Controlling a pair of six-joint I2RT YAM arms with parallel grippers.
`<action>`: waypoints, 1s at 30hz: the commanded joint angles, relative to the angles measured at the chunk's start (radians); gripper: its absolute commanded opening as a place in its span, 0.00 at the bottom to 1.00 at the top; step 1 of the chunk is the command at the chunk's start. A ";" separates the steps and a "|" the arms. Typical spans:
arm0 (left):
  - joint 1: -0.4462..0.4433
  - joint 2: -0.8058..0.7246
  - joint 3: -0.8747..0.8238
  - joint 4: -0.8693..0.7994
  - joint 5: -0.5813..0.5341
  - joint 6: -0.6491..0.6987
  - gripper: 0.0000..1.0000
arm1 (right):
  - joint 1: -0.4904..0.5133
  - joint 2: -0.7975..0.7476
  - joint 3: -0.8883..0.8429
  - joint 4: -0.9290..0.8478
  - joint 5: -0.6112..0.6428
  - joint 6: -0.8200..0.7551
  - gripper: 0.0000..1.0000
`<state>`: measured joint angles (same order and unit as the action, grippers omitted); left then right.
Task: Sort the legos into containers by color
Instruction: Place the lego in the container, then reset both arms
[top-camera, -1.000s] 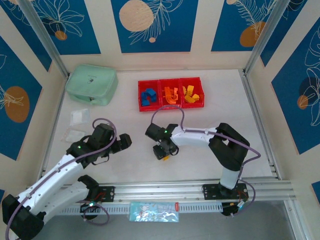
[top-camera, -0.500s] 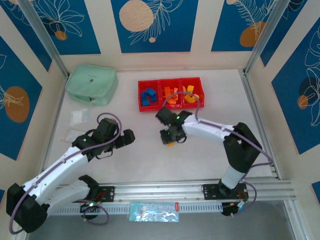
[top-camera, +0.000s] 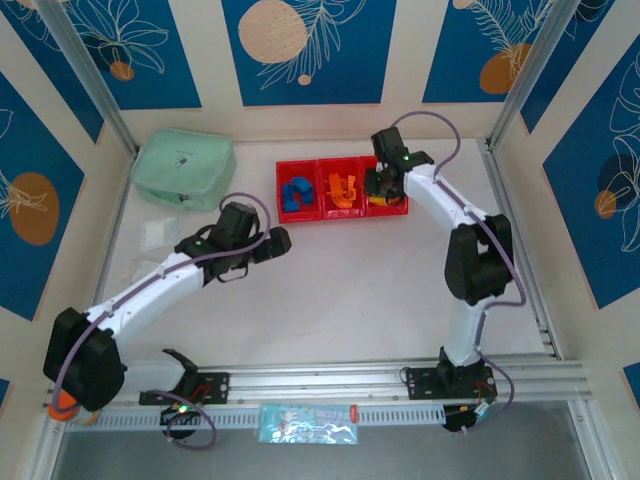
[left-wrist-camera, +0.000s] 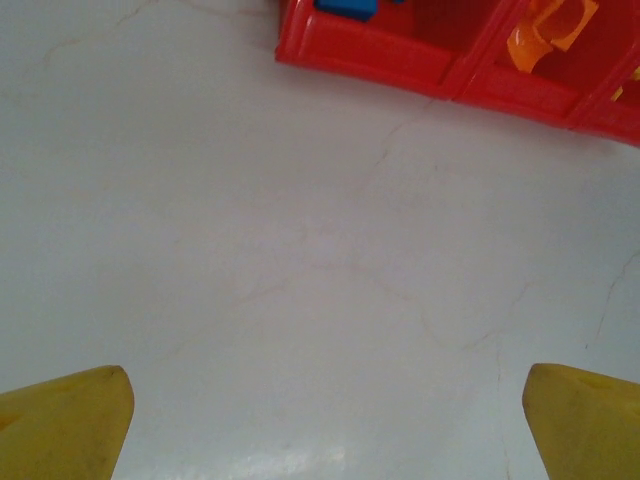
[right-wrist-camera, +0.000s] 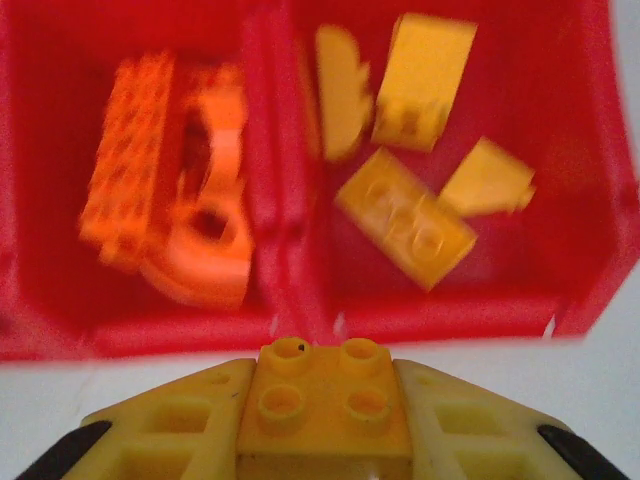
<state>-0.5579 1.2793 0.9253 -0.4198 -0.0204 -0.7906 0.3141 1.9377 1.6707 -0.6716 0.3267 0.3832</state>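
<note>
The red containers (top-camera: 340, 213) stand at the back middle of the table. Blue legos (top-camera: 296, 193) lie in the left bin, orange ones (top-camera: 342, 189) in the middle, yellow ones (top-camera: 388, 200) in the right. My right gripper (top-camera: 380, 185) hangs over the near edge of the right bin, shut on a yellow square brick (right-wrist-camera: 322, 405). Beyond the brick lie orange pieces (right-wrist-camera: 180, 220) and yellow pieces (right-wrist-camera: 405, 220), split by the red divider (right-wrist-camera: 270, 200). My left gripper (top-camera: 280, 243) is open over bare table, its yellow fingertips (left-wrist-camera: 70, 420) far apart, the tray wall (left-wrist-camera: 400, 65) ahead.
A mint-green pouch (top-camera: 184, 168) sits at the back left. Clear plastic bags (top-camera: 158, 235) lie on the table in front of it. A metal rail (top-camera: 380, 380) runs along the near edge, and metal frame posts stand at the back corners.
My right arm has swung from the table's middle up to the right bin, carrying the yellow brick. My left arm has stretched forward and right toward the tray, still open.
</note>
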 joint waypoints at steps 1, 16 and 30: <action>0.023 0.038 0.061 0.050 0.016 0.042 0.99 | -0.035 0.100 0.118 -0.005 0.013 -0.059 0.31; 0.102 0.051 0.084 0.025 -0.022 0.108 0.99 | -0.088 0.138 0.263 -0.034 0.038 -0.080 0.84; 0.352 -0.076 -0.315 0.550 -0.497 0.640 0.99 | -0.253 -0.571 -0.914 0.712 0.222 -0.117 0.99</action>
<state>-0.2363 1.1831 0.7063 -0.1265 -0.4397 -0.3405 0.0963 1.3609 0.9272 -0.2329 0.5209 0.3027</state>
